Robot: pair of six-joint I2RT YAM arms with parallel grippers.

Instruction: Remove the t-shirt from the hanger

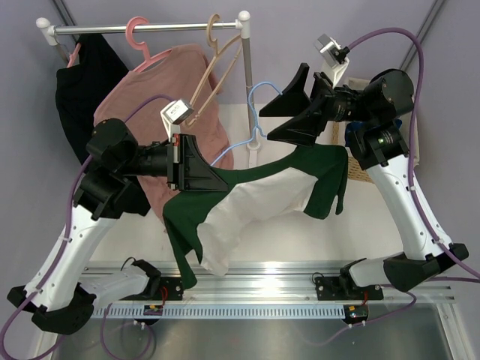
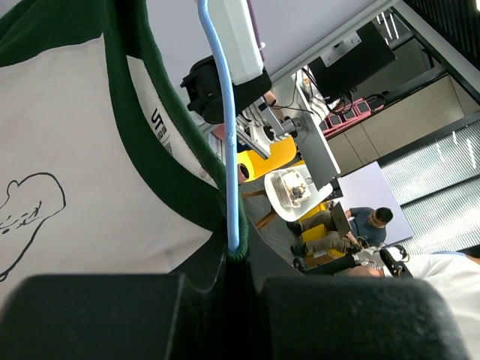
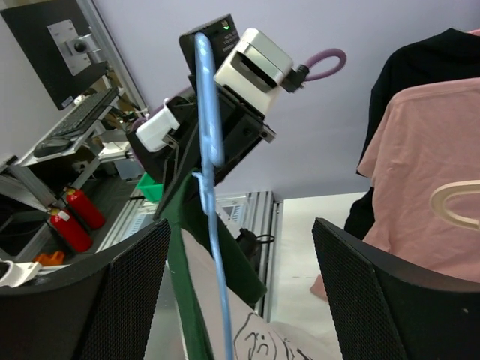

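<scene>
Two-arm hold over the table [image 1: 300, 240], in front of the clothes rail [image 1: 150, 28] (where a dusty-pink shirt [image 1: 150, 105] hangs untouched). The t-shirt [image 1: 255, 199] hangs in the air between the arms, its dark green neckline threaded by the light-blue wire hanger [image 2: 225, 150]. The left gripper [image 2: 232, 281] is clenched on the green collar just where the wire enters the cloth; whether it also pinches the wire cannot be told. This grip apparently anchors the garment so that wire and cloth can be pulled apart. The right gripper [image 3: 240, 225] stands released, its fingers [image 3: 127, 300] spread wide on either side of the hanger's upper wire without touching it. It is seemingly placed to seize the hanger and draw it out of the neck opening, a step not yet done.
</scene>
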